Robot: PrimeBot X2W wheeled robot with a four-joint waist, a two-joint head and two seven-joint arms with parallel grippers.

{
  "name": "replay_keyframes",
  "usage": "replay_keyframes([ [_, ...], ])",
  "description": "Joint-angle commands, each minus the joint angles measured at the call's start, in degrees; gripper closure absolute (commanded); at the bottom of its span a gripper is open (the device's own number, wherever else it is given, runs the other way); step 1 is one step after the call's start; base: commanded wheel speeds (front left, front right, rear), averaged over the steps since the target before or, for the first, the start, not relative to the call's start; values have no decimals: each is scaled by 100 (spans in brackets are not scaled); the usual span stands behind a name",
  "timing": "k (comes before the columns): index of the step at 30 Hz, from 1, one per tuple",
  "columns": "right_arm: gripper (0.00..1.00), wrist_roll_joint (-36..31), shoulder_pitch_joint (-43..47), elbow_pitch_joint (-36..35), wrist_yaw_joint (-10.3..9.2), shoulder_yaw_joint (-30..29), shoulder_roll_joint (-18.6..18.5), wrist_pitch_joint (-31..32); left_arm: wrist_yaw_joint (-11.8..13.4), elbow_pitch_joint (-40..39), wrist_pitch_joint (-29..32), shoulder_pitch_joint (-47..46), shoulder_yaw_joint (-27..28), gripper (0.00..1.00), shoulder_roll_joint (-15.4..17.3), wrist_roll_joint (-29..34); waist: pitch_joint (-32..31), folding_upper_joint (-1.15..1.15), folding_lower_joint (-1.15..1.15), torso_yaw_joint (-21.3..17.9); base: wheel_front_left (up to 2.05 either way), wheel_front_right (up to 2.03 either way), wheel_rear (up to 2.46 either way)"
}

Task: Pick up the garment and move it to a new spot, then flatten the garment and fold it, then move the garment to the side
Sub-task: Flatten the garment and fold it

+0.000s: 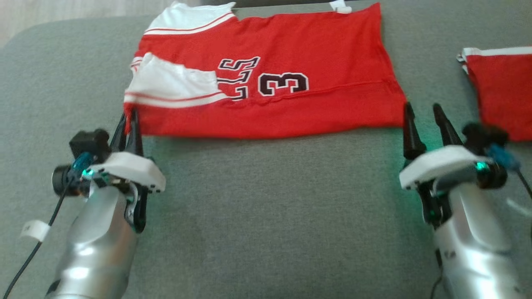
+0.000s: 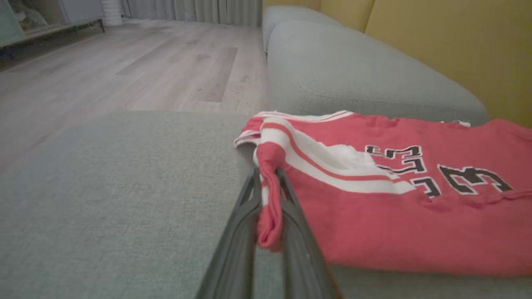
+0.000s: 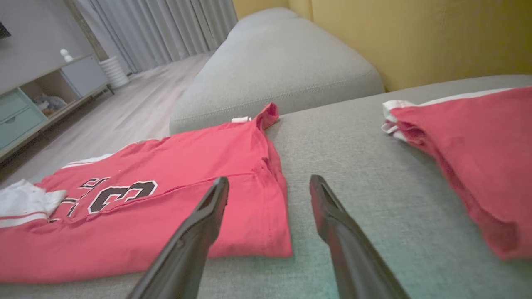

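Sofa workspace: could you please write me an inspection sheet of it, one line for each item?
Surface: grey sofa cushion, with the jersey spread on it.
Job's things: red jersey, laid flat, one white sleeve folded over its front.
Clutter: second red garment, folded, at the right.
Grippers: left gripper shut on the jersey's near left corner; right gripper open at the near right corner, not closed on it.
Cables: black cable with a white tag beside the left arm; thin cable at the right wrist.
Surroundings: wooden floor, yellow sofa backrest, curtains, pale cabinet.
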Motion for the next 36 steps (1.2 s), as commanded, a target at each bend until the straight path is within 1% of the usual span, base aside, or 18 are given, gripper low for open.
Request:
replay_keyframes([
  [1,0,-132,-263,10,-10,69,15,90,-9,-268,-80,-257,80,100,163,75,13,0,0,52,0,0,0],
  [6,0,-724,-843,858,-10,-314,15,548,-36,-737,-111,-219,-99,100,132,280,76,0,0,183,0,0,0],
  [10,0,-1220,-1141,1488,-10,-567,15,834,-32,-976,-117,-149,-177,100,84,337,116,0,0,270,0,0,0],
  [16,0,-1580,-1365,2220,-10,-533,15,1044,-29,-1120,-119,-43,-306,100,43,390,136,0,0,365,0,0,0],
  [17,47,-1643,-1385,2302,-10,-530,15,1069,-24,-1122,-117,-30,-316,100,41,389,132,0,0,374,0,0,0],
  [18,80,-1700,-1401,2367,-10,-532,15,1078,-17,-1115,-105,-18,-324,100,41,385,126,0,0,384,0,0,0],
  [19,100,-1764,-1412,2414,-10,-534,15,1072,-12,-1103,-87,-6,-335,100,42,382,115,0,0,393,0,0,0],
  [27,100,-2080,-1405,2459,-10,-873,15,783,47,-905,65,152,-381,100,136,364,-80,0,0,372,0,0,0],
  [31,100,-2129,-1301,2445,-10,-1039,15,620,75,-746,102,336,-419,100,235,376,-318,0,0,314,0,0,0],
  [36,100,-2070,-1050,2455,-10,-1096,15,567,50,-570,237,663,-518,100,349,386,-719,0,0,240,0,0,0],
])
